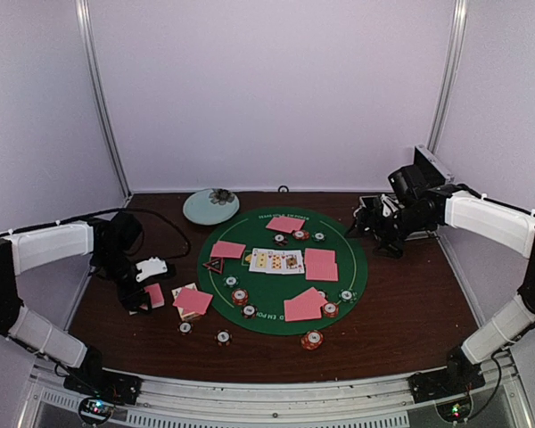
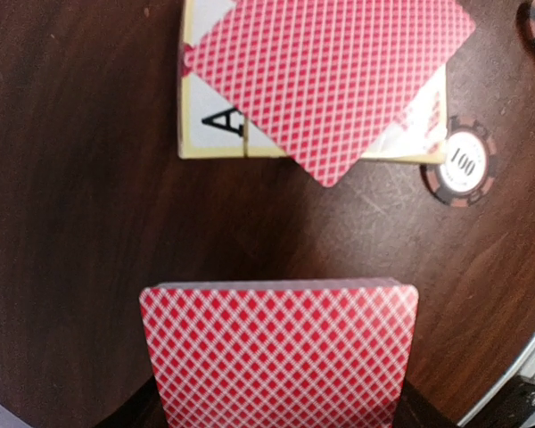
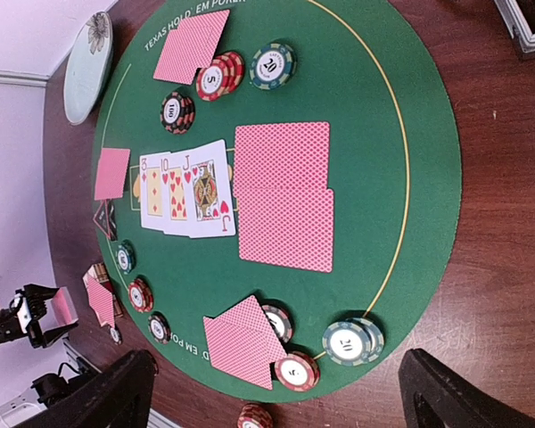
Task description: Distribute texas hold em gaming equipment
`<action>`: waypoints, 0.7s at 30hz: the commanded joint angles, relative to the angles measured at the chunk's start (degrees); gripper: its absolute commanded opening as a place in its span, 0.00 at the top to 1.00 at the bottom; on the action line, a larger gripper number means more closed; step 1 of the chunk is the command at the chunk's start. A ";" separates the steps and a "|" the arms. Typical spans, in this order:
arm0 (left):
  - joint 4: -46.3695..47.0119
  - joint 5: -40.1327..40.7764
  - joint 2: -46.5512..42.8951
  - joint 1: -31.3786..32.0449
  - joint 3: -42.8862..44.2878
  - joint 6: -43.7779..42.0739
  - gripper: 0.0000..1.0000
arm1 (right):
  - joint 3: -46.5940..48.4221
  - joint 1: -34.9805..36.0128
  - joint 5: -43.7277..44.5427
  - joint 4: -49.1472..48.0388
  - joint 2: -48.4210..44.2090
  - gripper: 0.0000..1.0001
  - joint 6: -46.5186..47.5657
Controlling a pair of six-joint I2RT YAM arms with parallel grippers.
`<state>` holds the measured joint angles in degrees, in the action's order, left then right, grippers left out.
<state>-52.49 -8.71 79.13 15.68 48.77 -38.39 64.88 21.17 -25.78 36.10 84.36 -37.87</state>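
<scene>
Here the left pincer (image 1: 141, 301) is closed on a pack of cards (image 2: 279, 352), low over the bare worktop (image 1: 401, 312) to the left of the green mat (image 1: 269, 290). The right pincer (image 1: 377, 234) stands wide open with nothing in it, raised at the far right side of the mat.

We judge that the step in hand is to deal from the pack to the near-left place. There a loose card (image 2: 330, 80) lies over a small pile, with a dark chip (image 2: 462, 160) just beside it. To do it well, we would hold the pack level and firmly pinched, so that no card slides out. The open pincer should take only the top card, by its free edge.

The pack shows its pink back to the wrist camera. Its free edge runs from side to side and faces the pile. Its lower part is cut off, so we cannot say surely which axis is the long one. The loose card lies turned, with one corner pointing toward the pack.
</scene>
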 commanded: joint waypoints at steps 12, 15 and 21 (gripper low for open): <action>9.69 -1.00 4.51 0.82 -5.28 -4.65 0.79 | -2.04 1.75 2.86 3.26 -3.19 0.00 -1.25; 9.69 -0.76 4.93 2.59 -5.90 -4.67 0.71 | -1.93 1.75 3.21 4.00 -3.31 0.00 -1.24; 8.82 -0.89 4.98 3.30 -5.28 -4.23 0.43 | -0.41 1.77 4.92 5.97 -3.91 0.00 -0.41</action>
<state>-44.03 -8.10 84.03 18.79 43.13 -42.13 63.46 22.55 -23.42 40.29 82.76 -38.76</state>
